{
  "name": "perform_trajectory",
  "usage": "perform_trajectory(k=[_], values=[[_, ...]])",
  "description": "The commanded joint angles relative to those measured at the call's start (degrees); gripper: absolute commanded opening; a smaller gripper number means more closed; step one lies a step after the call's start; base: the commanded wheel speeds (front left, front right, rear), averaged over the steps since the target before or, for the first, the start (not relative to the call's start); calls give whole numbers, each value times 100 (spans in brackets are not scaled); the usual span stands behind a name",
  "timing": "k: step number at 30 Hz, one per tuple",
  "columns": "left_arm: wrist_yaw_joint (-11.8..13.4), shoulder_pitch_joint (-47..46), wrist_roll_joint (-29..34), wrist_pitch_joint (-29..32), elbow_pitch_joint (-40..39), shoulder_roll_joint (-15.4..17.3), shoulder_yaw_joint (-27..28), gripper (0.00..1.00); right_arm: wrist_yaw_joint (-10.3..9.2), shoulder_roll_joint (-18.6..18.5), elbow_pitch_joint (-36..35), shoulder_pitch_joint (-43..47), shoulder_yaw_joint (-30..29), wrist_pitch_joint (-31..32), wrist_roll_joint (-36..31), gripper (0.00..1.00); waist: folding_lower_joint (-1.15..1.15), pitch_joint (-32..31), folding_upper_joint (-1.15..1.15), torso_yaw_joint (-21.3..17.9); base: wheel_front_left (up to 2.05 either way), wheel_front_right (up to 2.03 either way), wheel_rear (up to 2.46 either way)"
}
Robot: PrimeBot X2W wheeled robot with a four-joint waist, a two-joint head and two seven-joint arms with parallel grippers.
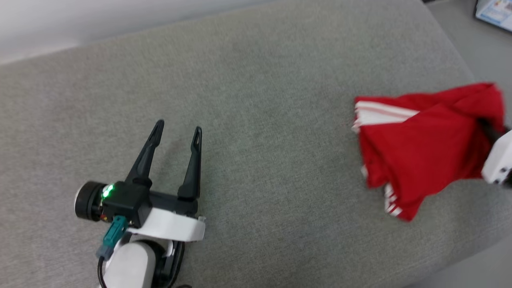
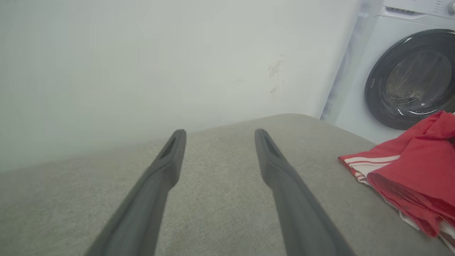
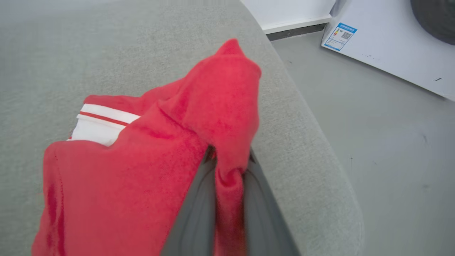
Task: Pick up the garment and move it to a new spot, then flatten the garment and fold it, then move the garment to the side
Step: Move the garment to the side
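The garment (image 1: pixel 424 148), a red jersey with white striped trim, lies bunched near the right edge of the grey cushion (image 1: pixel 256 100). My right gripper (image 3: pixel 229 156) is shut on a fold of the garment (image 3: pixel 149 153), red cloth pinched between its dark fingers (image 3: pixel 199 206); its white wrist housing (image 1: pixel 498 162) shows at the far right of the head view. Far over on the left of the cushion, my left gripper (image 1: pixel 178 131) stands open with nothing between its fingers (image 2: pixel 170 156). In the left wrist view the garment (image 2: pixel 416 170) lies off to the right.
A white washing machine (image 2: pixel 401 71) with a dark round door stands past the cushion's right end, beside a pale wall (image 2: pixel 160 64). Grey floor (image 3: pixel 384 142) runs along the cushion's rounded right edge (image 3: pixel 320 160). Bare cushion spreads between the two grippers.
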Motion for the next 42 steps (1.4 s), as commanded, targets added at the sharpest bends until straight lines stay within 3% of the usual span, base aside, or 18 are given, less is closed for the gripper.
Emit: perform_trajectory(k=[1,11,20,21,22,23,34,42], values=[[-59,-167,39,49,-44,40,-51,100,-4,-82,248,-295,-163,-150,-154,0,0,416,0,-87,0,0,0],[-159,-937,277,267,-445,143,-289,100,-4,-510,1151,-1294,-925,-964,-741,0,0,1411,0,194,0,0,0],[-179,-1238,416,417,-727,262,-357,100,-4,-383,1925,-1783,-1162,-1710,-1088,2,0,1945,0,299,0,0,0],[-182,-1257,409,417,-738,259,-374,100,-4,-370,2048,-1807,-1223,-1777,-1146,24,0,1949,0,312,0,0,0],[-186,-1273,402,419,-743,261,-383,100,-4,-386,2167,-1829,-1299,-1863,-1247,71,0,1942,0,326,0,0,0],[-187,-1283,396,411,-735,259,-395,100,-4,-380,2274,-1850,-1347,-1937,-1335,100,0,1918,0,338,0,0,0],[-72,-971,223,174,-493,105,-450,100,-4,-318,2670,-1590,-1994,-2958,-2022,100,0,1225,0,502,0,0,0],[102,-497,-36,15,-161,-49,-335,100,-4,-63,1973,-751,-1925,-3263,-1921,100,0,384,0,724,0,0,0]])
